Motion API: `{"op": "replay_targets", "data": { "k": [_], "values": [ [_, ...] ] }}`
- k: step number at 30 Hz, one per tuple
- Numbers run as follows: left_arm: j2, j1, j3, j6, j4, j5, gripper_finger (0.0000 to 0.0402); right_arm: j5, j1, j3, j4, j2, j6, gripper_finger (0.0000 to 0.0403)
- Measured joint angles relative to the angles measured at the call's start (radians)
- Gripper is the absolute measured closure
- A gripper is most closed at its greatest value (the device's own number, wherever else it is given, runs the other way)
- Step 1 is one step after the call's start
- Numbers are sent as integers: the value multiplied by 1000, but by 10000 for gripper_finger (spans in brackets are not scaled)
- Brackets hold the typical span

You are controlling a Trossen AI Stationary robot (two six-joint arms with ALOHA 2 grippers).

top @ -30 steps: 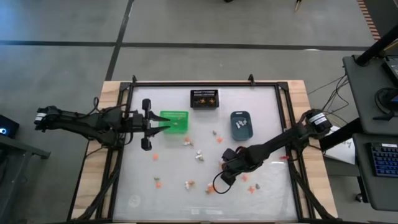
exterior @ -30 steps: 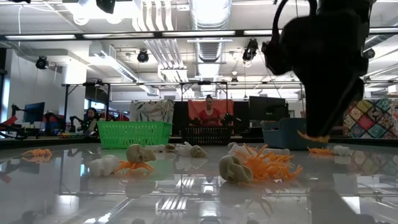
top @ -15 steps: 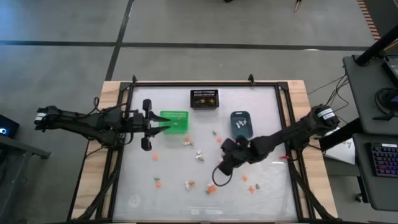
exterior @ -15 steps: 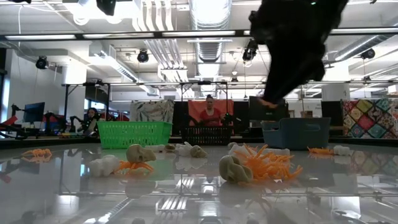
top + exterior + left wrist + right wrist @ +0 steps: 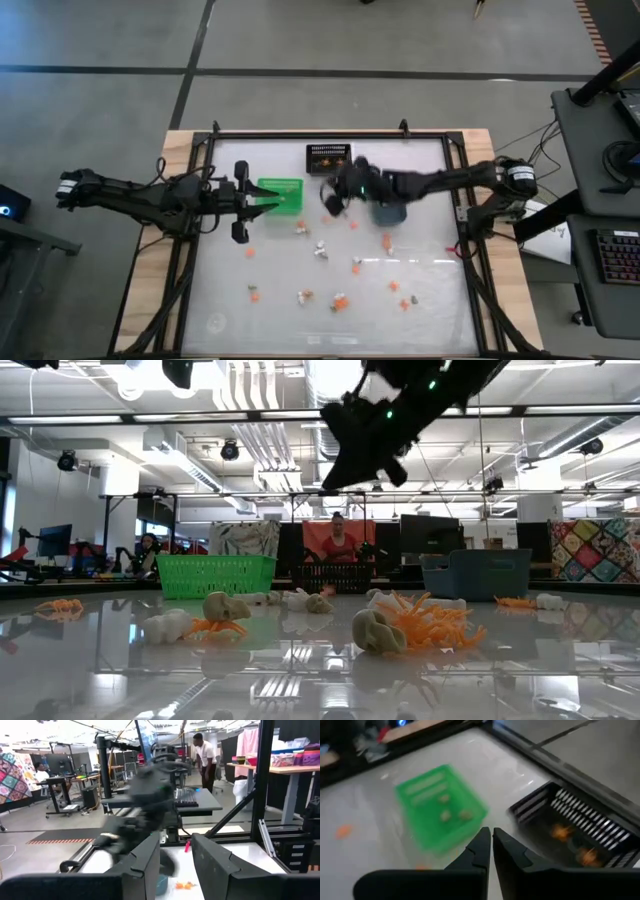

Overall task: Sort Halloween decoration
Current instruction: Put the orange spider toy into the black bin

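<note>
The Halloween decoration lies as several tiny orange, white and tan trinkets scattered over the white table, such as a pale one point(image 5: 320, 248) and an orange one point(image 5: 340, 301); the low view shows a tan one point(image 5: 375, 630) close up. My right gripper point(image 5: 491, 831) hangs shut high above the table, between the green bin point(image 5: 440, 812) and the black mesh bin point(image 5: 570, 832). No trinket shows between its fingers. My left gripper point(image 5: 272, 200) waits open at the green bin's left side point(image 5: 262, 195), with nothing between its fingers point(image 5: 150, 855).
The green bin holds a few tan trinkets point(image 5: 455, 814), and the black mesh bin holds orange ones point(image 5: 562, 832). A blue-grey bin point(image 5: 388, 212) stands partly under my right arm. A dark frame point(image 5: 330, 133) rims the table. People stand in the room beyond.
My right gripper has risen from low over the trinkets at the table's near right and swung toward the far edge and the left, ending high up between the green and black mesh bins.
</note>
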Motion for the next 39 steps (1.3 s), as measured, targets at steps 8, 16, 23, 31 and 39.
{"op": "replay_targets", "data": {
  "k": [8,16,23,31,39],
  "values": [
    [-20,-3,-1,-26,-31,1,304,-335,-116,-2,-3,26,-90,394],
    [-11,-3,-5,-37,-31,1,304,-360,-97,-7,-2,28,-167,394],
    [-11,-3,-5,-37,-37,1,304,-377,-85,-15,6,27,-278,394],
    [-11,-2,-47,27,-70,0,304,-411,-37,-201,189,25,-506,394],
    [-11,0,-83,31,-24,-2,304,-361,-33,-295,276,25,-452,390]
  ]
}}
